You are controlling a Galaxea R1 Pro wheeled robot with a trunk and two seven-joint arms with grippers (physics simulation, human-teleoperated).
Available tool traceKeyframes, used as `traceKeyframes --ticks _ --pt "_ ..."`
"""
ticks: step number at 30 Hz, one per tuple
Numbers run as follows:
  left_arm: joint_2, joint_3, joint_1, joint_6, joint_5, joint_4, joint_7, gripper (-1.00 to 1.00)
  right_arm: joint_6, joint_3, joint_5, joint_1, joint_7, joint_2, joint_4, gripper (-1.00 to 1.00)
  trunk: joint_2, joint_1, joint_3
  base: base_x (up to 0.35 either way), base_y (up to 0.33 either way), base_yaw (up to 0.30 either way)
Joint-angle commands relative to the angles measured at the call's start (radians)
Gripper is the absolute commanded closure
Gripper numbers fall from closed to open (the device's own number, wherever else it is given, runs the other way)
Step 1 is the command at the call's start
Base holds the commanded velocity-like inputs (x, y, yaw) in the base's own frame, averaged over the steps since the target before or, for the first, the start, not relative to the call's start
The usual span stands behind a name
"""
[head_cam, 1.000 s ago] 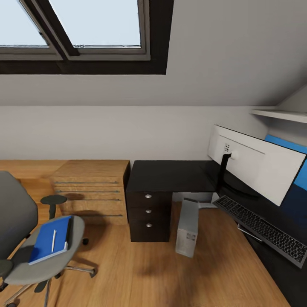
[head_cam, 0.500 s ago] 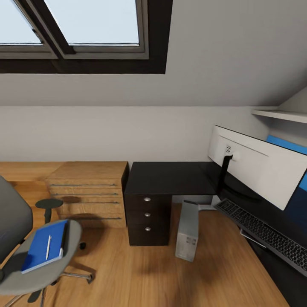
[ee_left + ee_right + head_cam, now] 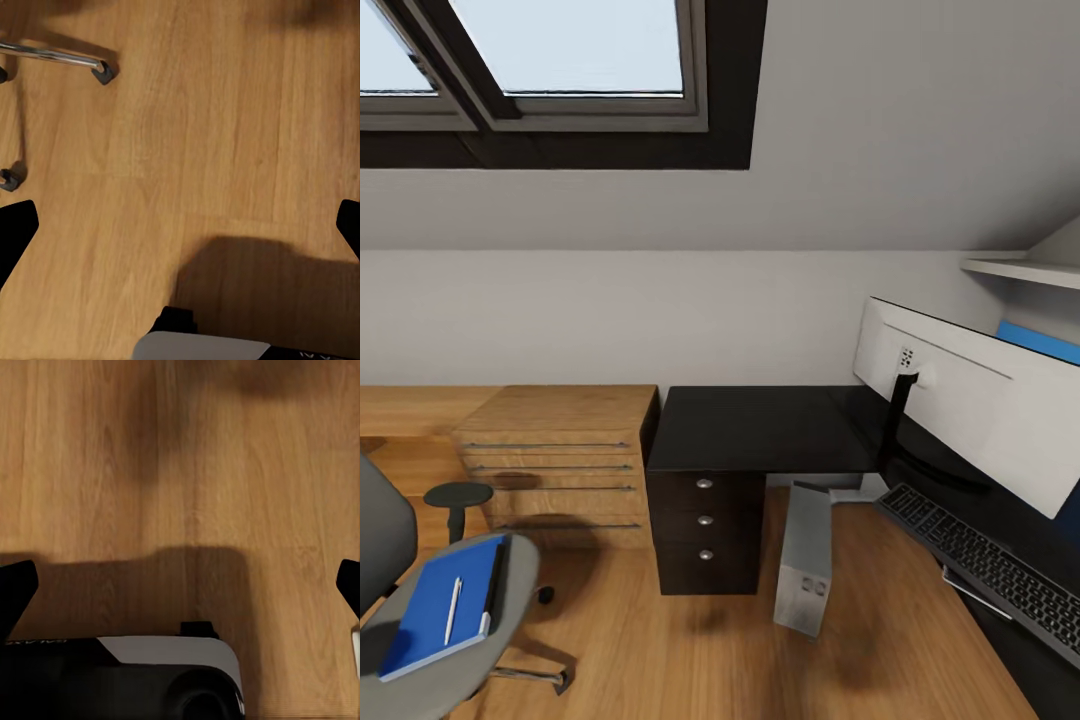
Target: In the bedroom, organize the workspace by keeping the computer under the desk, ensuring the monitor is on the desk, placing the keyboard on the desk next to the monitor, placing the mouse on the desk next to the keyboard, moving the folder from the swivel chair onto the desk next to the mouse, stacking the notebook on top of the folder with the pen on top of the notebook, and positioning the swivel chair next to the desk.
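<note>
The grey swivel chair (image 3: 510,585) stands at the lower left with the blue folder (image 3: 430,610) on its seat and the white pen (image 3: 452,610) lying on the folder. I cannot make out the notebook. The black desk (image 3: 760,430) stands ahead, its drawers (image 3: 705,520) facing me. On its right wing are the monitor (image 3: 970,400), white back toward me, and the black keyboard (image 3: 990,570). The grey-white computer (image 3: 803,575) stands on the floor beside the drawers. The mouse is out of view. My left gripper (image 3: 180,229) and right gripper (image 3: 180,585) hang open over bare wood floor.
A light wood cabinet (image 3: 555,465) sits left of the desk against the low wall. A white shelf (image 3: 1020,268) juts out at the upper right under the sloped ceiling. A chrome chair leg with a caster (image 3: 97,69) shows in the left wrist view.
The whole picture has shifted, so the camera has moved: the chair slides toward the left edge and the desk sits slightly lower. Nothing has moved relative to the room.
</note>
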Motion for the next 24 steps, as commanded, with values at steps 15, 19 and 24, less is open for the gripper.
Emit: traceKeyframes --ticks 15,19,24 --pt "0.001 -0.008 -0.001 -0.017 0.005 -0.002 0.009 -1.00 -0.004 0.001 0.003 0.000 -0.005 -0.001 0.008 -1.00 -0.001 0.000 -0.001 -0.164 0.000 0.000" --pt "0.001 -0.008 -0.001 -0.054 0.004 -0.001 0.009 -1.00 -0.004 0.002 0.003 -0.001 -0.005 -0.001 0.008 -1.00 -0.001 0.000 -0.001 -0.042 -0.067 0.000" --pt "0.001 -0.009 -0.001 -0.065 0.003 -0.001 0.009 -1.00 -0.004 0.002 0.003 -0.001 -0.005 -0.001 0.008 -1.00 -0.001 0.000 -0.001 0.020 -0.224 0.000"
